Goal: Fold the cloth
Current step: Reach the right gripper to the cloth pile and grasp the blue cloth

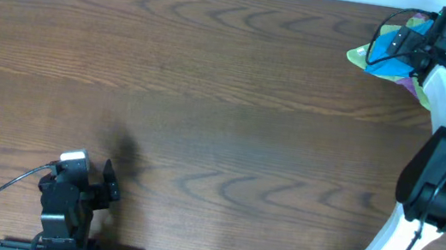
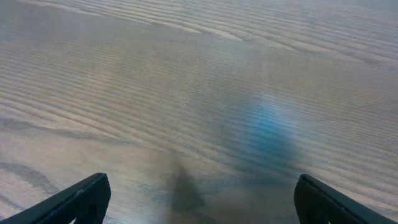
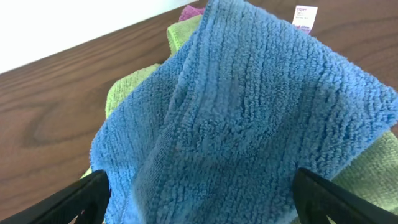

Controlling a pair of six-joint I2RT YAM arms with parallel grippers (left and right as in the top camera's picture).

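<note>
The sky-blue cloth [image 3: 242,118] lies rumpled on top of a pile at the table's far right corner, its small white tag [image 3: 304,15] at the far corner. In the overhead view only a bit of it [image 1: 384,64] shows beside the right arm. My right gripper [image 3: 202,199] is open, its fingers spread wide just above the blue cloth, holding nothing. In the overhead view it sits over the pile [image 1: 442,33]. My left gripper [image 2: 199,199] is open and empty above bare wood at the near left [image 1: 98,186].
A yellow-green cloth [image 3: 127,87] lies under the blue one and sticks out at the pile's left [image 1: 360,55] and right. A purple cloth [image 3: 191,11] peeks out at the back. The table's far edge [image 3: 93,46] runs just behind the pile.
</note>
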